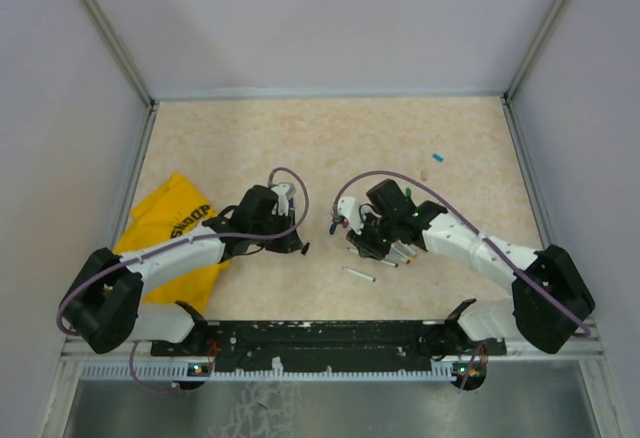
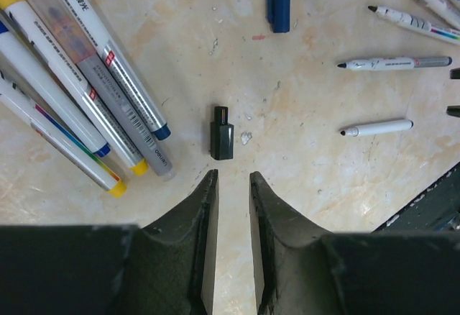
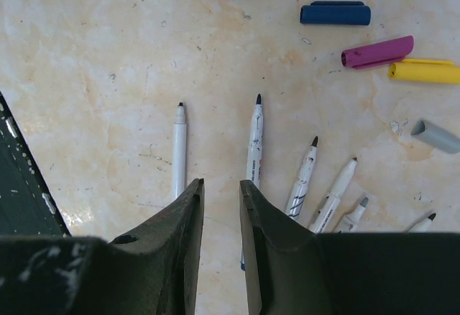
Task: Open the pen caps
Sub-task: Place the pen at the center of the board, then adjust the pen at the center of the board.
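Here the left claw (image 2: 233, 178), slightly parted and empty, sits just behind a black pen cap (image 2: 221, 134); the right claw (image 3: 221, 183), likewise parted, faces uncapped pens (image 3: 254, 139) toward the near edge of the table (image 1: 300, 138)

Robotics lab test cell. Plain white panels (image 1: 330, 18) on aluminium framing (image 1: 108, 33) enclose a beige worktop (image 1: 330, 138). A black mounting rail (image 1: 330, 336) carries the left arm (image 1: 170, 253) and right arm (image 1: 480, 248).

Just ahead of the left gripper (image 2: 233, 178): blocked by a black cap (image 2: 221, 134), with bare table (image 2: 302, 185) open either side. Crowded farther out by capped pens (image 2: 93, 99) on one flank, uncapped pens (image 2: 377, 126) on the other. Ahead of the right gripper (image 3: 220, 183): squeezed between a white pen (image 3: 179, 149) and a patterned pen (image 3: 254, 135); fanned pens (image 3: 316, 185) and loose caps (image 3: 377, 52) beyond; open on the white pen's side.
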You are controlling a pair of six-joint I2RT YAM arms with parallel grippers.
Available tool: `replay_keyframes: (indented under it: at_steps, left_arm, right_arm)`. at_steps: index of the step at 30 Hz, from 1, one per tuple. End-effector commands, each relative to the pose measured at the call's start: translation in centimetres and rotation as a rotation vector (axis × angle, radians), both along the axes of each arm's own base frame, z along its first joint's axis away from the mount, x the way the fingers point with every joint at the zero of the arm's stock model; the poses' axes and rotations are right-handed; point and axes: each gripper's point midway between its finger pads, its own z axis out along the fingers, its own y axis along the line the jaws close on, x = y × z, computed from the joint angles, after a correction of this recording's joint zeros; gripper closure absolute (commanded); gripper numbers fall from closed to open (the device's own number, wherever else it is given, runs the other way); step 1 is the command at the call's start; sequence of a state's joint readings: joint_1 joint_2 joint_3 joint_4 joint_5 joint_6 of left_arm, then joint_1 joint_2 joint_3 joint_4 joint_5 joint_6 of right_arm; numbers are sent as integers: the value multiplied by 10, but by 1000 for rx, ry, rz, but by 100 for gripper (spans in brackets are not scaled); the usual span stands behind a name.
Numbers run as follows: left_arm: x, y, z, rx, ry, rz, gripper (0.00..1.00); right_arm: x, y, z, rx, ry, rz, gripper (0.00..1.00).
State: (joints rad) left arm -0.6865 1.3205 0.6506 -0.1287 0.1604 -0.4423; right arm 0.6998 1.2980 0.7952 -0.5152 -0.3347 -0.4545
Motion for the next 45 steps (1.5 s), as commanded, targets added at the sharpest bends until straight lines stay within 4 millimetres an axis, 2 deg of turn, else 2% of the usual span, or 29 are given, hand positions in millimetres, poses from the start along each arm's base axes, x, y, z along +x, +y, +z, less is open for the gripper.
replay_keyframes:
  at_steps: [1,12,29,31,32,34,37,40,43,44,45]
  left_arm:
    - [-5,0,0,33,15,-61,73]
    - [-5,2,-7,129,60,-79,73]
    - [-4,-6,-21,199,150,-144,69]
    - [-4,-6,-24,208,159,-144,69]
    - [-4,-6,-23,207,158,-140,69]
    - [-1,-5,-18,200,135,-123,69]
    - [7,-10,6,133,54,-93,67]
    - [11,-13,35,44,-41,-76,63]
    - [11,-7,58,-18,-123,-33,60]
    - [11,-3,63,-29,-143,-10,59]
    - [10,3,66,-31,-162,18,58]
  right_arm:
    - [11,10,30,81,-67,19,73]
    - [13,8,33,91,-73,10,73]
    - [13,7,41,121,-84,1,73]
    - [5,10,43,148,-62,41,73]
    - [-10,15,41,176,-16,103,73]
    - [-44,27,38,228,72,251,73]
    - [-71,45,20,187,54,375,68]
    - [-82,58,-4,82,43,401,59]
    - [-82,70,-20,17,8,364,53]
    - [-80,73,-22,1,-16,345,47]
    - [-78,76,-25,-10,-30,324,37]
